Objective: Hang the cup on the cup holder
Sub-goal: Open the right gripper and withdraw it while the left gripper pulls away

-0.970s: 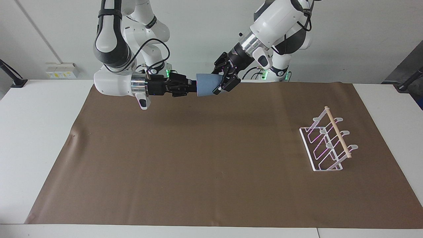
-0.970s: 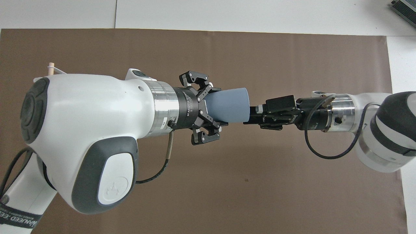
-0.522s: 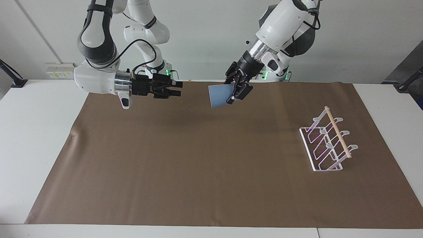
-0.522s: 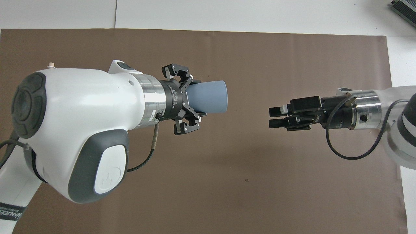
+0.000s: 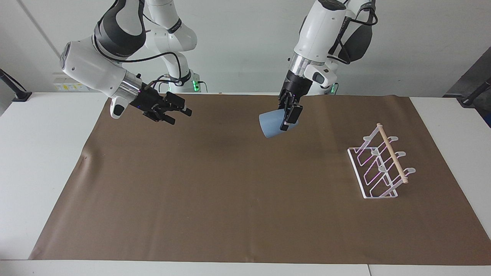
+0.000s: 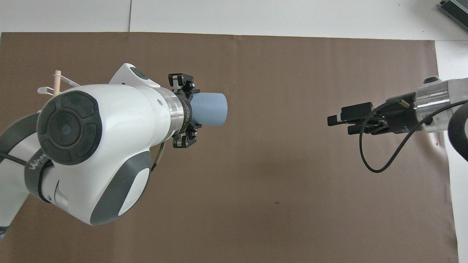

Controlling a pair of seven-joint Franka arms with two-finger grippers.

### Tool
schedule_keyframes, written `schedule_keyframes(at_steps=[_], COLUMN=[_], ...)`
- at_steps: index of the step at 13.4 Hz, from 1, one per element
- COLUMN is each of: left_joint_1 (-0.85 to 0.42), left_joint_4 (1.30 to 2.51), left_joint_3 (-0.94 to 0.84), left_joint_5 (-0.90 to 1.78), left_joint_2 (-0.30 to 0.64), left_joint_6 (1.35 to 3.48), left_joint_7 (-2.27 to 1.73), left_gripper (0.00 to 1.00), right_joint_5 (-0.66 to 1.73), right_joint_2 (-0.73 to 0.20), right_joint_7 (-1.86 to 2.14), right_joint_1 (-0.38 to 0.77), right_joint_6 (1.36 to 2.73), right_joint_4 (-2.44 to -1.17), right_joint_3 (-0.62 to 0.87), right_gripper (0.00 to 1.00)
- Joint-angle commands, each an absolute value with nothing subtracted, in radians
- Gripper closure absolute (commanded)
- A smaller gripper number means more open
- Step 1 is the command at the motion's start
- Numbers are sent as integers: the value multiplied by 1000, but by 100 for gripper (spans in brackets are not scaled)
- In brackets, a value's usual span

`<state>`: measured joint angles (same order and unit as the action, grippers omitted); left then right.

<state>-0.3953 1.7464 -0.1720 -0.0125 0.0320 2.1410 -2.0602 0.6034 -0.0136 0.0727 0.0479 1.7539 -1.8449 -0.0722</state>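
Facing view. You see the left gripper [image 5: 288,113] up in the air over the brown mat [image 5: 230,199], clamped on the base end of the cup [image 5: 273,123]. The cup is tilted, its wider rim pointing down and toward the right arm's end of the table. Holding the narrow base leaves the open mouth free, which the task appears to require so that a prong can enter it. The cup holder [image 5: 380,165] stands on the mat toward the left arm's end of the table, well apart from the cup and farther from the robots than the spot beneath it. Its wooden dowel [image 5: 392,152] runs along the top and every prong looks unoccupied. The right gripper [image 5: 177,114] hangs over the mat toward the right arm's end, holding nothing, fingers set wide apart. This arm waits clear of the carry path.

Overhead view. The left gripper [image 6: 187,110] grips the cup [image 6: 210,109] with its rim facing the right gripper [image 6: 338,121]. The left arm's body hides most of the cup holder [image 6: 55,81]; only one end of the dowel and a wire tip show. Judge the remaining travel from the facing view, not from here
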Motion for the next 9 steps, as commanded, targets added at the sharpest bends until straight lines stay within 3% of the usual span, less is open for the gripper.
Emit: schedule_keyframes(at_steps=[1,5,9], left_joint_1=[-355,-299,-253], left_joint_4=[1801,1813,1861], left_joint_3=[-175,-176,-178], left_joint_5=[-164,-361,-570], left_joint_2=[-20,-17,0], left_joint_6=[2086,2037,2039], left_joint_7=[-2049,-2049,-2028], left_gripper=[100,100,100], right_joint_5=[375,172,95], right_joint_2=[-20,-23,-15], right_joint_7=[54,34,28], right_joint_1=[80,75,12], right_joint_6=[1804,1888,1888], right_joint_4=[-1830,-1835,-1830], right_joint_3=[-57,-58,-67], right_gripper=[0,0,0])
